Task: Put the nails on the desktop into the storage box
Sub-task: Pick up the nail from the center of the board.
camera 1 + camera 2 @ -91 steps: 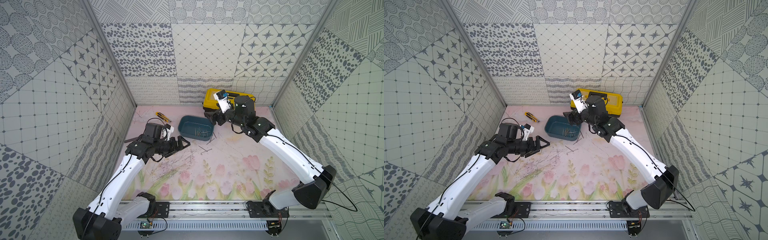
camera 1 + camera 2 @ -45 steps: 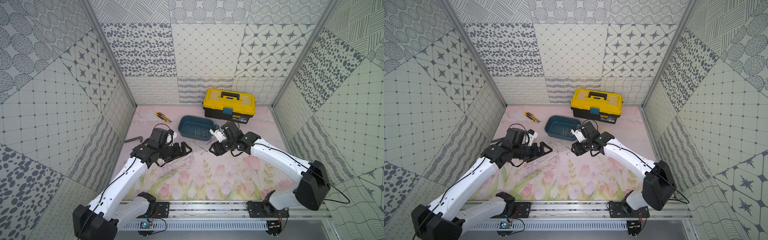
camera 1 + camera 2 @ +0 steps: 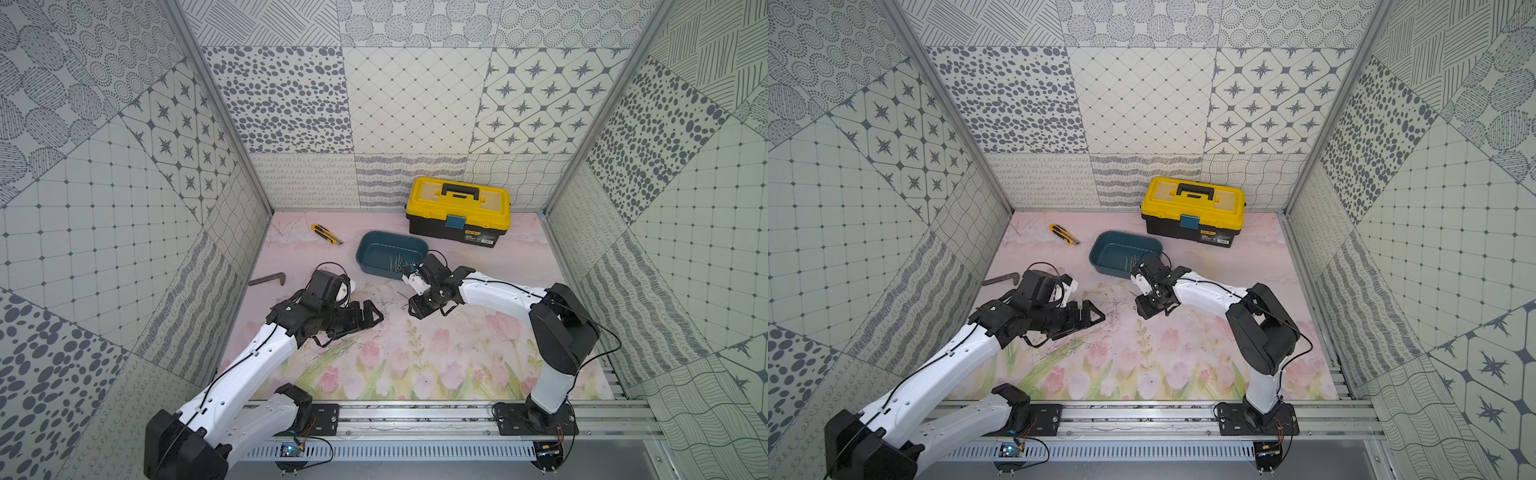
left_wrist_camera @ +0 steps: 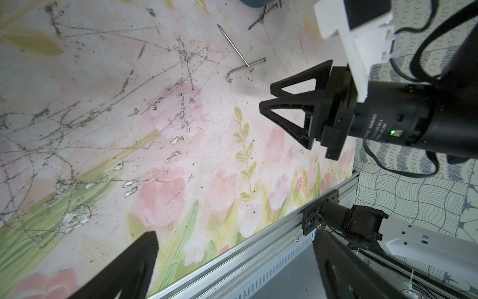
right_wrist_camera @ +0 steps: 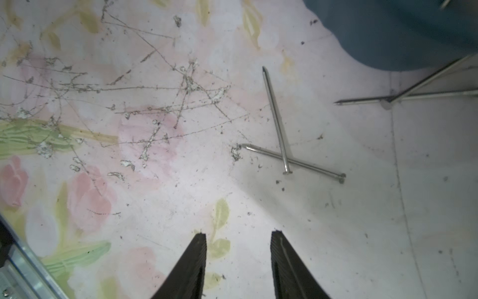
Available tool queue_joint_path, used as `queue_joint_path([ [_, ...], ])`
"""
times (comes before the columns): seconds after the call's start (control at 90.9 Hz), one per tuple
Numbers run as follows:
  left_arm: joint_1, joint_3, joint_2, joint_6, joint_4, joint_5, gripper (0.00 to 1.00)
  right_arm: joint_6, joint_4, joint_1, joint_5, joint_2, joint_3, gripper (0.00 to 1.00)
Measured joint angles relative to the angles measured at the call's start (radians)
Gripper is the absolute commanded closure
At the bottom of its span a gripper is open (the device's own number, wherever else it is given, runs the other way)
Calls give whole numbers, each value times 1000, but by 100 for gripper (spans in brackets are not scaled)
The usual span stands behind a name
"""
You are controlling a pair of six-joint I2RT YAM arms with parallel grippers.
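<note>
Two thin grey nails [image 5: 283, 155] lie crossed on the pink tulip desktop [image 3: 457, 353], a short way ahead of my right gripper [image 5: 238, 233]. It is open, jaws partly narrowed, with nothing between them. Two more nails [image 5: 413, 95] lie against the teal storage box [image 3: 365, 245], which holds several nails [image 3: 401, 262]. In both top views the right gripper [image 3: 417, 309] hangs low just in front of the box [image 3: 1100, 257]. My left gripper [image 3: 368, 318] is wide open and empty, to the left of the crossed nails [image 4: 240, 55].
A yellow-and-black toolbox [image 3: 457, 210] stands behind the box at the back wall. A yellow utility knife [image 3: 326, 234] lies at the back left and a dark L-shaped bar [image 3: 268, 279] by the left wall. A metal rail [image 3: 415, 411] edges the front.
My right arm came down from over the storage box to the desktop in front of it, and its jaws narrowed. My left arm came down a little, slightly toward the front.
</note>
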Motion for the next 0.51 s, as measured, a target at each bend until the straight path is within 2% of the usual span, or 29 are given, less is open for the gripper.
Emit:
queue_joint_path([
  [0.506,-1,10,-4,11,-5,1,1,-41,52,1,74,159,120,62],
])
